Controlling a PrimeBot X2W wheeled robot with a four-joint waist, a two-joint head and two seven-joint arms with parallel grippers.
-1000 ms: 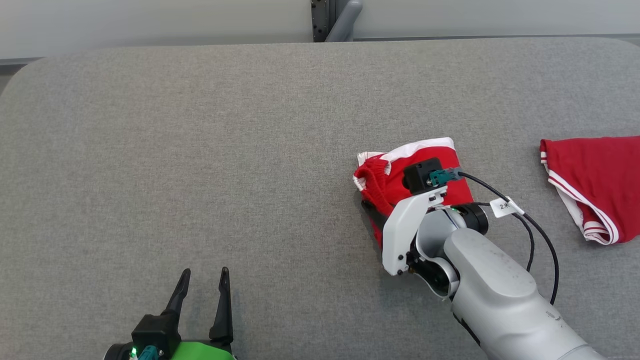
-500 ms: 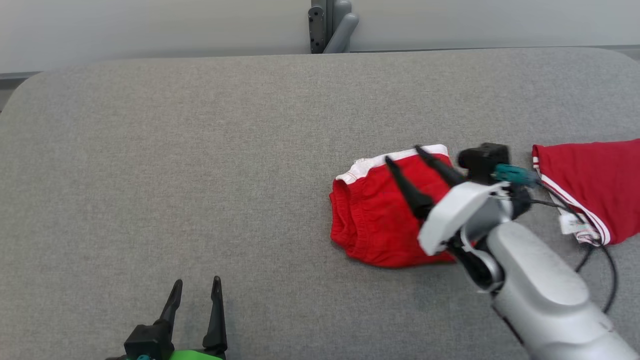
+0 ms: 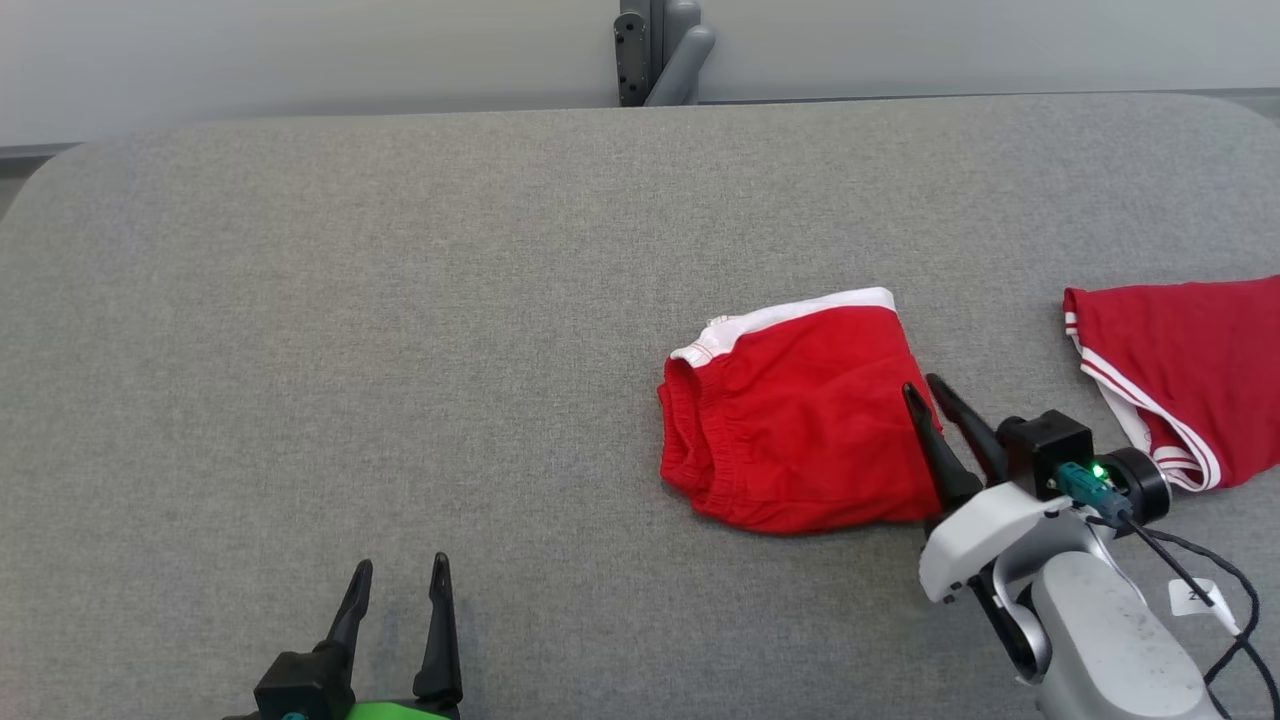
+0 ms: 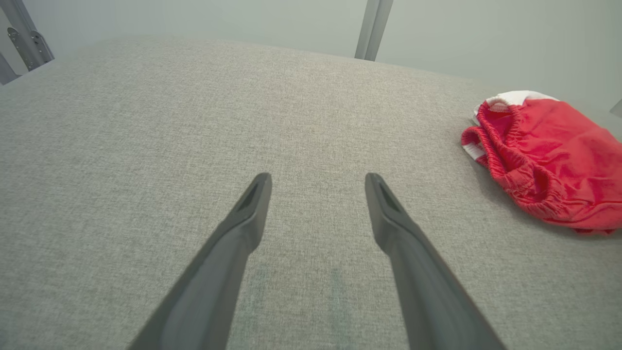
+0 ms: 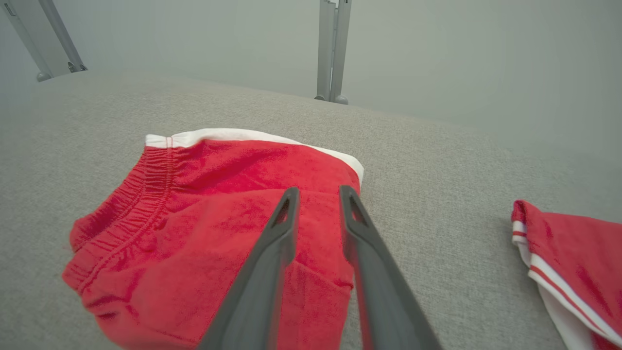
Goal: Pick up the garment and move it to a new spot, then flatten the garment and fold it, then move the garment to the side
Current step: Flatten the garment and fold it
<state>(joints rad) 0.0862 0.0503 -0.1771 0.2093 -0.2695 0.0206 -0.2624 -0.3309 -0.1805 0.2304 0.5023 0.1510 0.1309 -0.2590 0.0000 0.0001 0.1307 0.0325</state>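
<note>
Hovering at the garment's (image 3: pixel 800 420) right edge, your right gripper (image 3: pixel 920 384) is barely parted, empty; left gripper (image 3: pixel 400 562) wide, empty.

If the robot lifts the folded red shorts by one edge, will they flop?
Probably flop: the red shorts look like soft cloth with a gathered waistband. The fold would likely fall open. A push might bunch them on the table.

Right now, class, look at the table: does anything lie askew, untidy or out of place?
Nothing spilled or damaged. The folded red garment is uneven: a white band peeks out along its far edge and its elastic waistband bunches at the left. A second red garment lies apart at the right.
</note>
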